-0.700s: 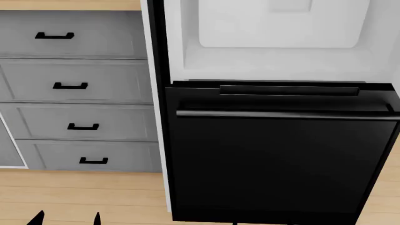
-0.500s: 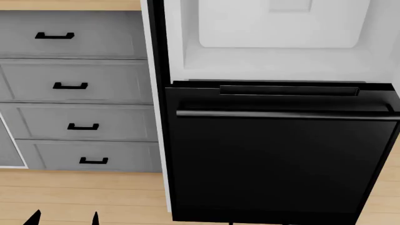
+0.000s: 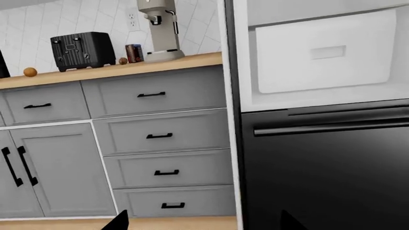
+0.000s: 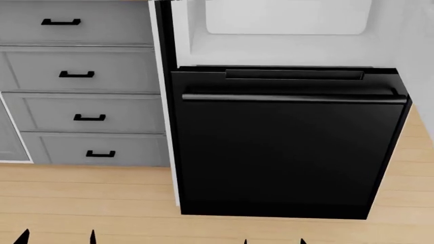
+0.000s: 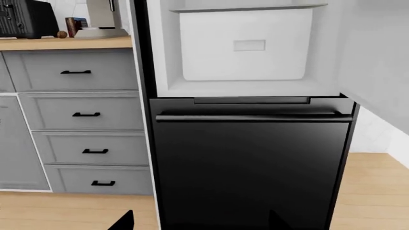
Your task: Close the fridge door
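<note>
The fridge door (image 5: pixel 378 62) stands open at the fridge's right side. Only its white inner lining shows, in the right wrist view and as a pale strip (image 4: pixel 415 35) in the head view. The open compartment holds a white bin (image 5: pixel 244 44). My left gripper (image 3: pixel 204 225) is open and empty, low above the floor before the cabinet and fridge edge; its tips also show in the head view (image 4: pixel 58 238). My right gripper (image 5: pixel 201 224) is open and empty, facing the black drawer front (image 4: pixel 285 152); its tips peek in at the head view's lower edge (image 4: pixel 273 241).
Grey cabinet drawers (image 4: pixel 81 96) with small black pulls stand left of the fridge. A toaster (image 3: pixel 82 50), a coffee machine (image 3: pixel 160 28) and small items sit on the wooden counter (image 3: pixel 115 71). Wooden floor (image 4: pixel 88 198) lies in front.
In the head view the fridge and drawers have shifted up and look slightly smaller, showing more floor. The right gripper's tips have appeared at the lower edge. Neither gripper has taken hold of anything.
</note>
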### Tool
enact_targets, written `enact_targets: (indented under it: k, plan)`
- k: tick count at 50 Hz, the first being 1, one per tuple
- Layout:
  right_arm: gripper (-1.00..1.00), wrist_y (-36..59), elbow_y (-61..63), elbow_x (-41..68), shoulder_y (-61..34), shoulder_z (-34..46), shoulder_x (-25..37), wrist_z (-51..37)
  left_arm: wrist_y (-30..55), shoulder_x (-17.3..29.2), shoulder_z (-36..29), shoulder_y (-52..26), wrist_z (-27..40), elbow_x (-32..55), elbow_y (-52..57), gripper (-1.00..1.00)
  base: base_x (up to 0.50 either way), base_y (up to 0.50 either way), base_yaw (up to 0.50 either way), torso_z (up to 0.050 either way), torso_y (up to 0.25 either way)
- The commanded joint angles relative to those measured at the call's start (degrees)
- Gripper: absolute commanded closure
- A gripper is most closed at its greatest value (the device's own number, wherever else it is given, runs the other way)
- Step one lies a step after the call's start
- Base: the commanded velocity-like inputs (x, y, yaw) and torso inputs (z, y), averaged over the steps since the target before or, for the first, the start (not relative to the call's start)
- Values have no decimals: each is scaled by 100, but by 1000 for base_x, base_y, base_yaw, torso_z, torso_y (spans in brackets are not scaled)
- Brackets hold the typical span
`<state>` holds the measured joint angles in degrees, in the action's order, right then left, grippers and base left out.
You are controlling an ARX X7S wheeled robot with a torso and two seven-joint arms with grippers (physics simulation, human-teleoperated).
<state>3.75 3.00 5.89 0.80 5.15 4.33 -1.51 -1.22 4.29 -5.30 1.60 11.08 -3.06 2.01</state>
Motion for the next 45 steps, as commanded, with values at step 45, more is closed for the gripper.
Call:
enact_targets:
  k: [45]
  plan:
    - [-100, -587, 886, 1214, 1224, -1530, 547, -913, -3130, 93, 1051, -722, 526, 1791, -2374, -100, -109, -246, 0, 0, 0]
